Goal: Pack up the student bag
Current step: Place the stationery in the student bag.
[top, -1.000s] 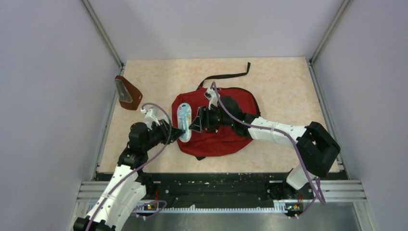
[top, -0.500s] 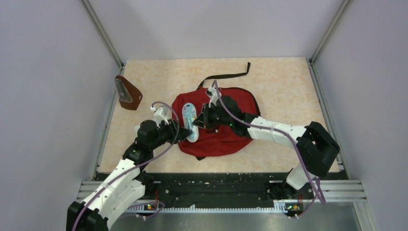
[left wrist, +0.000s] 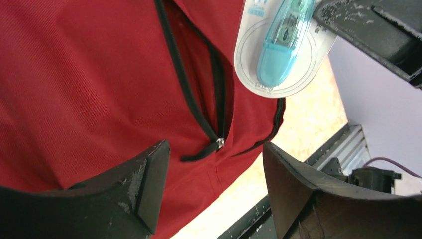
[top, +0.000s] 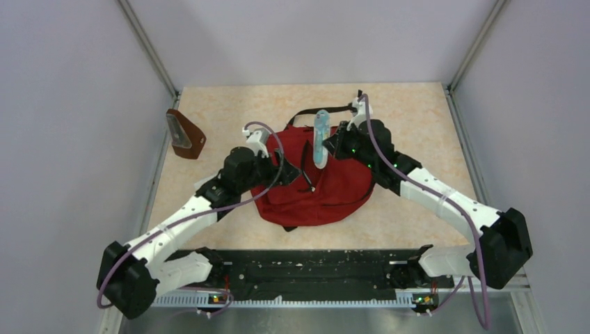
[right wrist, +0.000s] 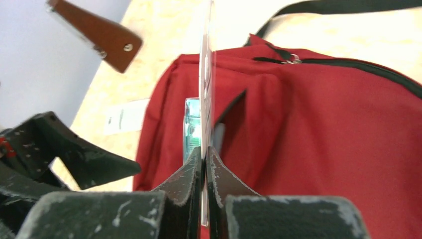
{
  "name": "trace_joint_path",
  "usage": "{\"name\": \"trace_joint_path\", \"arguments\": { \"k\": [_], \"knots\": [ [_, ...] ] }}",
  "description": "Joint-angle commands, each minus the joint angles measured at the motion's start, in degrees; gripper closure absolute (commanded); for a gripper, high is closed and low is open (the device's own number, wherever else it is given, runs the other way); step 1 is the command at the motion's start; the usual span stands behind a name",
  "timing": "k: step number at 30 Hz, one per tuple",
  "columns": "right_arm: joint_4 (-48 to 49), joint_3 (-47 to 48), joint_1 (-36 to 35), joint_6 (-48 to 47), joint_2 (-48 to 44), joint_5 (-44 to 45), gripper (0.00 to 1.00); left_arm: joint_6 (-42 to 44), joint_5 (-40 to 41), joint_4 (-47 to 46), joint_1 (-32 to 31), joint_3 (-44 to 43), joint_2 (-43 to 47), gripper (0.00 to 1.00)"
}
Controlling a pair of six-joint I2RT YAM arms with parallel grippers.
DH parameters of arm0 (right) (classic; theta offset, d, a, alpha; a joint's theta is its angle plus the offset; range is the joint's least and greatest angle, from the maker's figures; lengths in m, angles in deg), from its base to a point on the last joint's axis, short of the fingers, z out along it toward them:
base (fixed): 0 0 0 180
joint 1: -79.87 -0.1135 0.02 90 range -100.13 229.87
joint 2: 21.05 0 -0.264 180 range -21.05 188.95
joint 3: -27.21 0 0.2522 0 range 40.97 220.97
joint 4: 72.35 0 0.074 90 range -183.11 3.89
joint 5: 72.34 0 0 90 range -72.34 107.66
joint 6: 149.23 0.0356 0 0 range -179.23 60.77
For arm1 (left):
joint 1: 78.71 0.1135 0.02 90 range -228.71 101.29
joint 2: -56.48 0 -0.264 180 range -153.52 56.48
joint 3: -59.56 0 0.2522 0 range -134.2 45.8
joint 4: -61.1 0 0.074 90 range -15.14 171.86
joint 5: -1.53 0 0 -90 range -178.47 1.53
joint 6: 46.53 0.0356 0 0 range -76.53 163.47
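Observation:
The student bag [top: 327,198] lies flat mid-table, dark red, its black zipper [left wrist: 185,79] partly unzipped with the pull [left wrist: 219,143] in the left wrist view. A blister pack with a turquoise correction-tape roller [top: 320,138] [left wrist: 282,42] hangs upright above the bag's far part. My right gripper [top: 328,145] [right wrist: 205,155] is shut on the pack's card edge [right wrist: 205,74]. My left gripper [top: 302,172] [left wrist: 215,177] hovers open over the bag [left wrist: 74,79], nothing between its fingers [left wrist: 147,181].
A small brown wedge-shaped pouch [top: 185,136] [right wrist: 99,36] stands near the left wall. The bag's black strap [top: 325,109] trails toward the back of the table. A white paper label [right wrist: 123,119] lies on the table left of the bag [right wrist: 328,124].
The right gripper shut on the pack and lifted it upright toward the back. The left gripper let go of it, opened, and reached farther over the bag.

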Motion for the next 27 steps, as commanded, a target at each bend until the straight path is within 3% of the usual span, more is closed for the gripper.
{"name": "trace_joint_path", "arguments": {
  "k": [1, 11, 18, 20, 27],
  "knots": [
    [-3.7, -1.6, 2.8, -3.5, -1.6, -0.8, 1.00, 2.7, 10.0, 4.7, -4.2, -9.4, -7.9, 0.26],
    [-0.2, -2.9, 4.4, -3.6, 0.5, -7.7, 1.00, 5.3, 21.7, 11.2, -7.8, -18.8, -21.0, 0.26],
    [2.9, -3.7, 6.0, -0.8, 4.7, -12.9, 1.00, 6.5, 23.5, 9.4, -8.0, -21.2, -26.3, 0.29],
    [3.4, -4.0, 6.1, 0.0, 5.5, -14.2, 1.00, 7.0, 23.4, 9.3, -8.0, -22.2, -27.9, 0.34],
    [1.3, -4.8, 6.1, 2.3, 7.5, -16.8, 1.00, 8.4, 26.2, 10.8, -8.0, -24.0, -30.5, 0.72]
  ]
}}
